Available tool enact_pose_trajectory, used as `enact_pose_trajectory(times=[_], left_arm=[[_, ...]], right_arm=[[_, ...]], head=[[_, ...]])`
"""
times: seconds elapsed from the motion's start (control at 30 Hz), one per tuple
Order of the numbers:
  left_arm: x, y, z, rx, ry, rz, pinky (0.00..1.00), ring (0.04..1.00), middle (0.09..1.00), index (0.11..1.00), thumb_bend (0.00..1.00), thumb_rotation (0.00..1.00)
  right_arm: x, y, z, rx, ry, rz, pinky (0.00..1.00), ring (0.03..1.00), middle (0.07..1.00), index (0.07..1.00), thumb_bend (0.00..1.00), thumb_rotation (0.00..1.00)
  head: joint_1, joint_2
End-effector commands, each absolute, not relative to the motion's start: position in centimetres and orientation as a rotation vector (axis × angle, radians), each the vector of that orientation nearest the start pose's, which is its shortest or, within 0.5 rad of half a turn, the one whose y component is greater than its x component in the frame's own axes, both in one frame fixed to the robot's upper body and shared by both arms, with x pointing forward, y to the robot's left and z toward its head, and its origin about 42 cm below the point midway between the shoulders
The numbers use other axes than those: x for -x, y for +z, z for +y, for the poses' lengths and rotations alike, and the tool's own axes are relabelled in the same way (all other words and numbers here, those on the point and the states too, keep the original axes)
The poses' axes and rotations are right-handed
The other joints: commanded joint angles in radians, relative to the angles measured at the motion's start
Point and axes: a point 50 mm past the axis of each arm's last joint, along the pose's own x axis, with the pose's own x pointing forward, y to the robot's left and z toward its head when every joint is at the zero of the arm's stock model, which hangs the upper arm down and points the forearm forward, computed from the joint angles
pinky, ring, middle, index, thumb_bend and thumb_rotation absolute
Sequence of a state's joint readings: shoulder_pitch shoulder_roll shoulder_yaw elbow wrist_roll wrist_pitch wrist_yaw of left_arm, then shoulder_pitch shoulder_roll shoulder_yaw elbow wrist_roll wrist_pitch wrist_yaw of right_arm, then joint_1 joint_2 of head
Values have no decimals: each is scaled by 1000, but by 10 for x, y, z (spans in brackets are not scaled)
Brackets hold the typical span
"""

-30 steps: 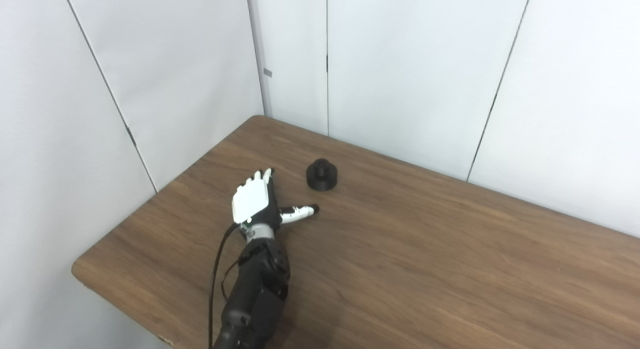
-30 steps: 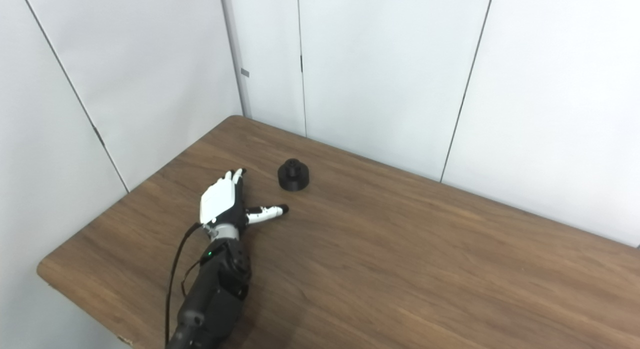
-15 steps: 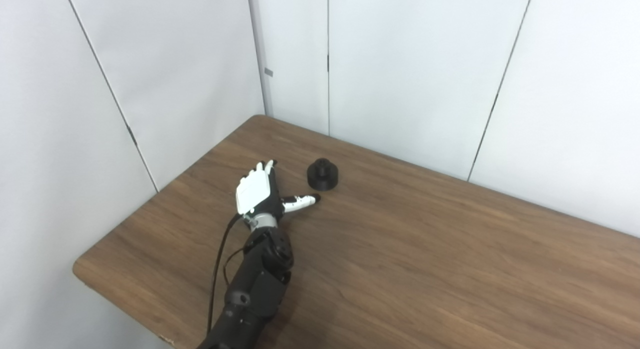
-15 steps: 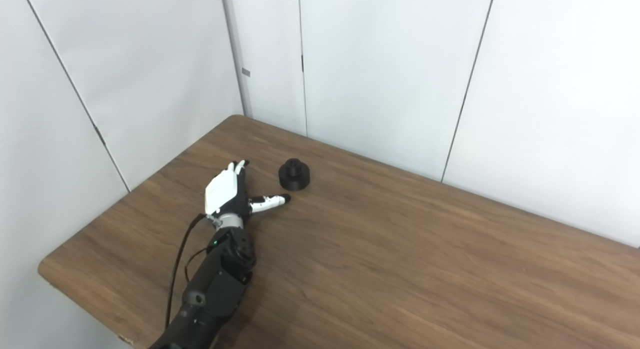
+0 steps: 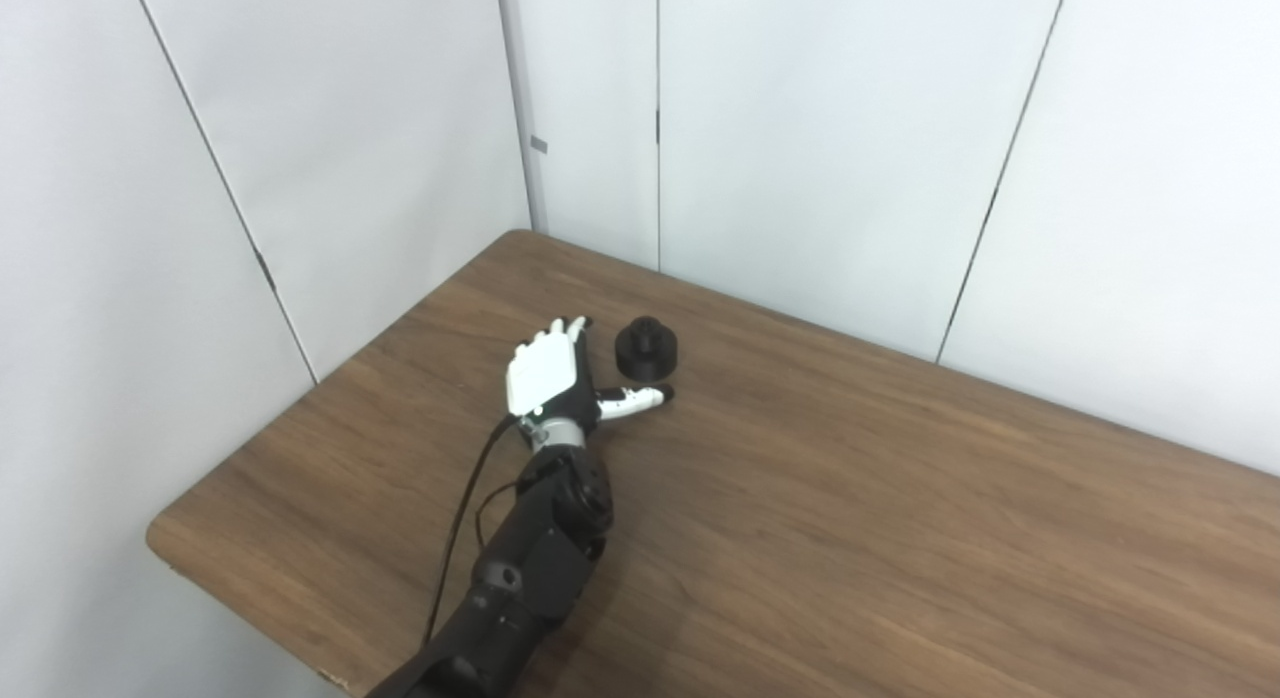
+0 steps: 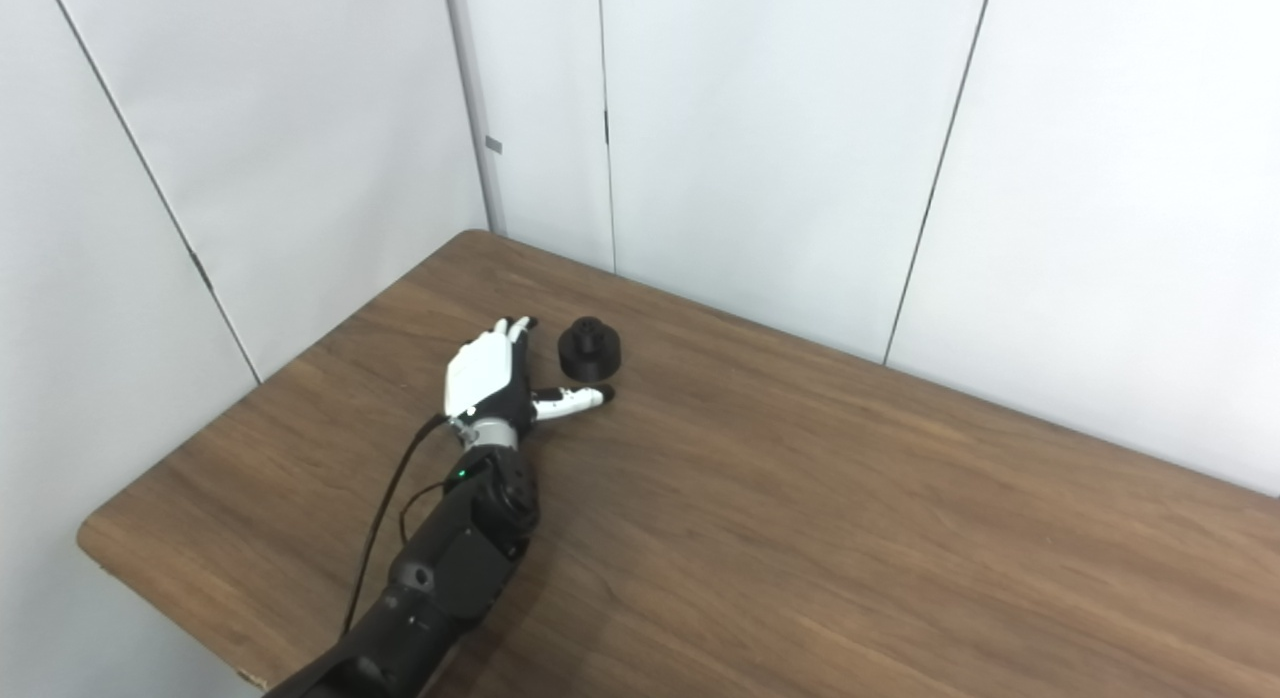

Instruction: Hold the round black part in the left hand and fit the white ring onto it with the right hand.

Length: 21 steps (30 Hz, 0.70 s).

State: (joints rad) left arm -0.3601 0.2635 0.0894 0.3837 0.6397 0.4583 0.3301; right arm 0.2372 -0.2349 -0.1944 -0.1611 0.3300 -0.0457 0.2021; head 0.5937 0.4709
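round black part (image 5: 645, 348) on counter (image 5: 850, 538), far-left corner | your left hand (image 5: 548, 381) just beside it, fingers (image 5: 562, 330) spread, empty | risk: thumb nudges part away before you close | white ring, right hand unseen

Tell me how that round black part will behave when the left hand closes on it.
The round black part looks rigid, a wide base with a narrower boss, so it likely won't tip. Sitting flat on the wooden table, it may slide if the open left hand nudges it.

Round part (image 5: 645, 348) on table (image 5: 850, 538), just right of left robot hand (image 5: 548, 378)
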Motion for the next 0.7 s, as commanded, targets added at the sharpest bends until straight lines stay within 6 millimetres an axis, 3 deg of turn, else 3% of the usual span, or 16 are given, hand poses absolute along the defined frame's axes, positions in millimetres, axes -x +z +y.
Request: enact_pose_trajectory(times=[0.0, 0.33, 0.67], left_arm=[[-401, 135, 344, -929, 564, 304, 1000, 1000, 997, 922, 1000, 480], [-413, 138, 336, -1057, 514, 289, 1000, 1000, 997, 889, 1000, 473], [-419, 145, 340, -1061, 520, 279, 1000, 1000, 993, 887, 1000, 451]], right_arm=[[-176, 85, -334, -77, -34, 80, 974, 1000, 1000, 999, 723, 790], [-173, 84, -331, -71, -37, 78, 961, 988, 1000, 989, 737, 789], [-170, 85, -329, -59, -35, 74, 952, 982, 1000, 992, 726, 804]], head=[[-3, 1], [-19, -4], [-36, -9]])
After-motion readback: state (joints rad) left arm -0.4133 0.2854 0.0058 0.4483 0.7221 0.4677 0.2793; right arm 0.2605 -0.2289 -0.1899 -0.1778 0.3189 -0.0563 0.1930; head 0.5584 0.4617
